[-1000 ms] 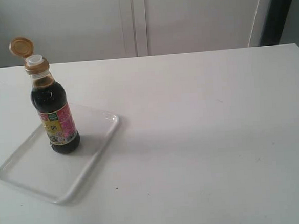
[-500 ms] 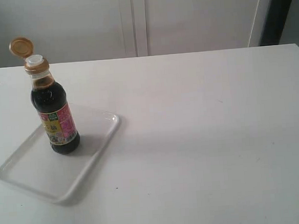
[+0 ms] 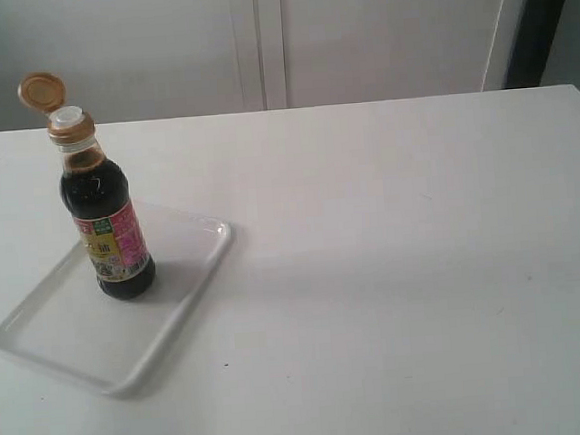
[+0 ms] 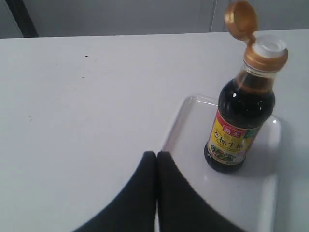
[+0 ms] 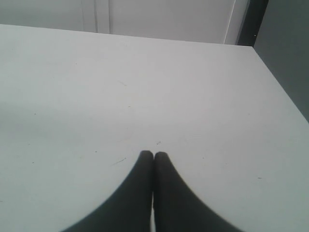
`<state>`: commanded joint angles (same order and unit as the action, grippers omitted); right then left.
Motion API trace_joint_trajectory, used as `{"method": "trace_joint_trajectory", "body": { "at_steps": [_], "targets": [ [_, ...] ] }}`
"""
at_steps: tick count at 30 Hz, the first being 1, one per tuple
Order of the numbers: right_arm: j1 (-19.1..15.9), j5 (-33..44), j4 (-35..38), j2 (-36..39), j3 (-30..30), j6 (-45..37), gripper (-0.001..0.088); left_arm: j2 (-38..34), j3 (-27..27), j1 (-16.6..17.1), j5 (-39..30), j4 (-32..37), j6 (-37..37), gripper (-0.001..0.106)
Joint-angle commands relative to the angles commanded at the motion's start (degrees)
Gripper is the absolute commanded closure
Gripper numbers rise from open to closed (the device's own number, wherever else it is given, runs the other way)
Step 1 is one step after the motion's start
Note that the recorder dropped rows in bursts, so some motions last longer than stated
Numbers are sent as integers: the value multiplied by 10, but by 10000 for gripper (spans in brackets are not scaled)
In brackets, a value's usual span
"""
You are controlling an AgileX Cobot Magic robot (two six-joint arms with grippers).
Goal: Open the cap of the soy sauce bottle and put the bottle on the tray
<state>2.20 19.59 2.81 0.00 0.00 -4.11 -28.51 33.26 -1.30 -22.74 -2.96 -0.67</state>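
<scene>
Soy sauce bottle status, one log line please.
soy sauce bottle upright on tray | cap flipped open | left gripper jaws shut, empty | right gripper jaws shut, empty

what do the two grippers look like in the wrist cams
The left gripper and the right gripper look alike: each is a pair of plain matte black fingers, broad at the base, curving in to narrow rounded tips. No cables or markings show, and the arms themselves are out of view.

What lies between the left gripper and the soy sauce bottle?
In the left wrist view, only the rim of the tray and a bare strip of its floor separate the left gripper from the soy sauce bottle.
</scene>
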Motion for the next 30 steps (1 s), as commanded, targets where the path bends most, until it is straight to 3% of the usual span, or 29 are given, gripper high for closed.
{"method": "trace_joint_trajectory", "body": {
  "at_steps": [6,13,23,30],
  "targets": [
    [0,0,0,0,0,0,868,93,-65,0,-47,0,7,1053],
    [0,0,0,0,0,0,868,152,-147,0,-55,4,7,1053],
    [0,0,0,0,0,0,868,194,-193,0,-50,4,7,1053],
    [0,0,0,0,0,0,868,272,-232,-8,-23,16,7,1053]
  ]
}}
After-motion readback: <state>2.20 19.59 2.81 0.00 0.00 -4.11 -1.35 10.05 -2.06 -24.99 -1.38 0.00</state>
